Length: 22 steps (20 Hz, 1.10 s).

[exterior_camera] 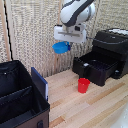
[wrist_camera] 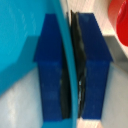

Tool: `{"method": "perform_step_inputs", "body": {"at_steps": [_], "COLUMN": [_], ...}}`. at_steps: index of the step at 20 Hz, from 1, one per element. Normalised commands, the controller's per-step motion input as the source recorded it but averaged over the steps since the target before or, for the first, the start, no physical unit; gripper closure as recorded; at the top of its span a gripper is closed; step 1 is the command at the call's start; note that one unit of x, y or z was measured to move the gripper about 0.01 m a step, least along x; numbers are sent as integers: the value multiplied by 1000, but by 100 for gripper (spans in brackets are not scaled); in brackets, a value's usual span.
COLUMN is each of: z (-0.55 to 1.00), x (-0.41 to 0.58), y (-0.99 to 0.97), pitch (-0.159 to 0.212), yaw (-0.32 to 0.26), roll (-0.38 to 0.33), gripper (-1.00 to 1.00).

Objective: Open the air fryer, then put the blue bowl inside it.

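Note:
The black air fryer (exterior_camera: 111, 47) stands at the exterior view's right with its drawer (exterior_camera: 95, 67) pulled out toward the exterior view's left. Its handle cannot be made out. My white gripper (exterior_camera: 65, 44) hangs in the air to the left of the fryer, well above the wooden table, shut on the blue bowl (exterior_camera: 61, 47). In the wrist view the bowl's thin rim (wrist_camera: 70, 65) runs pinched between my two blue fingertips (wrist_camera: 50, 70), with the bowl's blue body (wrist_camera: 20, 40) filling one side.
A red cup (exterior_camera: 83, 85) stands on the wooden table (exterior_camera: 95, 107) in front of the open drawer; it shows as a red edge (wrist_camera: 119, 22) in the wrist view. A black fabric case (exterior_camera: 20, 100) with compartments fills the exterior view's lower left. A woven screen (exterior_camera: 35, 30) backs the scene.

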Motion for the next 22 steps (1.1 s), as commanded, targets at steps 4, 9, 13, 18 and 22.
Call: {"method": "perform_step_inputs", "body": {"at_steps": [4, 9, 13, 18, 22], "z": [271, 195, 43, -99, -250], "x": [-9, -59, -100, -23, 0], "y": [-709, -774, -823, -811, -763], "pitch": [0, 25, 49, 58, 72], "yaw": [-180, -158, -138, -132, -140], "roll": [1, 0, 0, 6, 2], "gripper": [100, 100, 100, 100, 100]}}
